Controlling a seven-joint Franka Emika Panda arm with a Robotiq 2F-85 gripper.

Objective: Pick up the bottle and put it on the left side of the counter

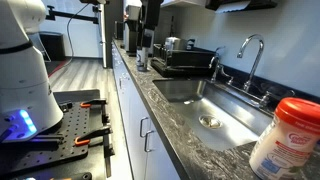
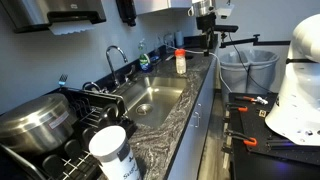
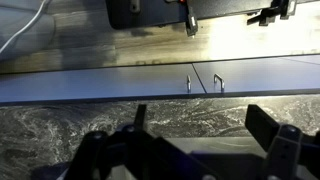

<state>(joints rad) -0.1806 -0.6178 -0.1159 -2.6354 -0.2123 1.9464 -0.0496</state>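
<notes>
The bottle (image 1: 285, 138), white with a red cap and a red-and-white label, stands upright on the counter (image 1: 172, 125) beside the sink. It is close to the camera there and small at the far end (image 2: 180, 62) in the opposite exterior view. My gripper (image 2: 208, 44) hangs above the counter's (image 2: 170, 125) front edge, apart from the bottle and higher than it. In the wrist view the gripper (image 3: 200, 135) is open, with speckled granite and part of the steel sink between its dark fingers (image 3: 265, 125). The bottle is out of that view.
A steel sink (image 1: 205, 105) with a faucet (image 1: 250, 50) is set into the middle of the counter. At the other end are a dish rack (image 1: 185, 60), a large pot (image 2: 35, 120) and a white cup (image 2: 108, 150). Bins (image 2: 245, 65) stand behind the robot's table.
</notes>
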